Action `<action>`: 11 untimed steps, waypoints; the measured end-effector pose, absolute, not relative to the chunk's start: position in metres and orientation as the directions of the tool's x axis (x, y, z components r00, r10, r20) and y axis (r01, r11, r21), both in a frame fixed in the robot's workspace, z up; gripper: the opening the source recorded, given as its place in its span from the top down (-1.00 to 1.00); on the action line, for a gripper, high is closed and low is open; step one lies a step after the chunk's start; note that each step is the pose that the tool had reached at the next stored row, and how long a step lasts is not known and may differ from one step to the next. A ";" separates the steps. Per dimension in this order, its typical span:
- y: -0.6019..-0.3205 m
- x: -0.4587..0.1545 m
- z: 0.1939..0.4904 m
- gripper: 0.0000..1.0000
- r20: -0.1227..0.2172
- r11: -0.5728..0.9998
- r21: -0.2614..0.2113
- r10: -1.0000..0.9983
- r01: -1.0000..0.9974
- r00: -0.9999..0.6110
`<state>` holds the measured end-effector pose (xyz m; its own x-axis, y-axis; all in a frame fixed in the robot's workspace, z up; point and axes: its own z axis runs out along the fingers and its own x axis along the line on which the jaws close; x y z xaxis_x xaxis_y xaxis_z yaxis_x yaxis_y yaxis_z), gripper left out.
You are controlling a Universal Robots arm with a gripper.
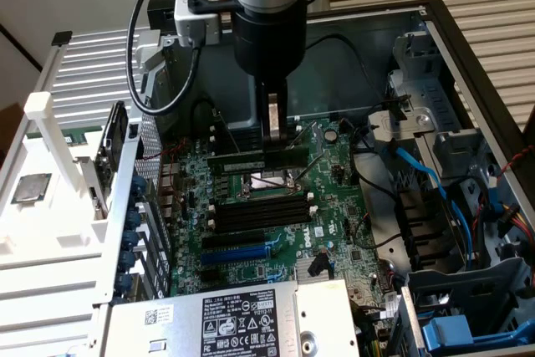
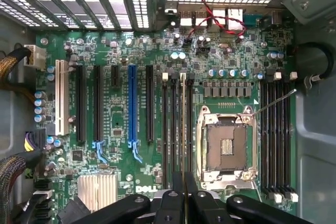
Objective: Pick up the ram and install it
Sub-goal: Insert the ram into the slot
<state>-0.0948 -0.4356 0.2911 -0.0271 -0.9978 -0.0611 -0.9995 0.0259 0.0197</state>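
Note:
The ram (image 1: 251,160) is a long thin green stick held level above the motherboard (image 1: 334,206), inside the open computer case. My gripper (image 1: 274,146) is shut on its upper edge near the middle and hangs straight down from the arm. The stick hovers beside the open CPU socket (image 1: 269,183), a little above the row of black memory slots (image 1: 259,213). In the wrist view the ram (image 2: 183,179) shows edge-on between my fingertips (image 2: 184,200). There it lines up with the black memory slots (image 2: 176,129) beside the CPU socket (image 2: 226,148).
The power supply (image 1: 242,319) with its label sits at the case's near edge. Blue cables (image 1: 435,190) and drive cages (image 1: 468,156) crowd the exterior view's right. A white rack (image 1: 50,206) at that view's left carries a small silver chip (image 1: 29,188). A second slot bank (image 2: 275,135) flanks the socket.

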 end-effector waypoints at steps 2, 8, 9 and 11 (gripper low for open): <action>-0.436 -0.095 0.288 0.76 -0.061 0.026 0.020 -0.998 -0.999 -0.027; -0.437 -0.095 0.280 0.76 -0.061 0.026 0.020 -0.998 -0.999 -0.027; -0.437 -0.095 0.279 0.76 -0.061 0.026 0.019 -0.998 -0.999 -0.027; -0.437 -0.095 0.277 0.76 -0.061 0.026 0.014 -0.998 -1.000 -0.027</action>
<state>-0.0947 -0.4369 0.2771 -0.0266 -0.9978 -0.0613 -0.9996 0.0258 0.0144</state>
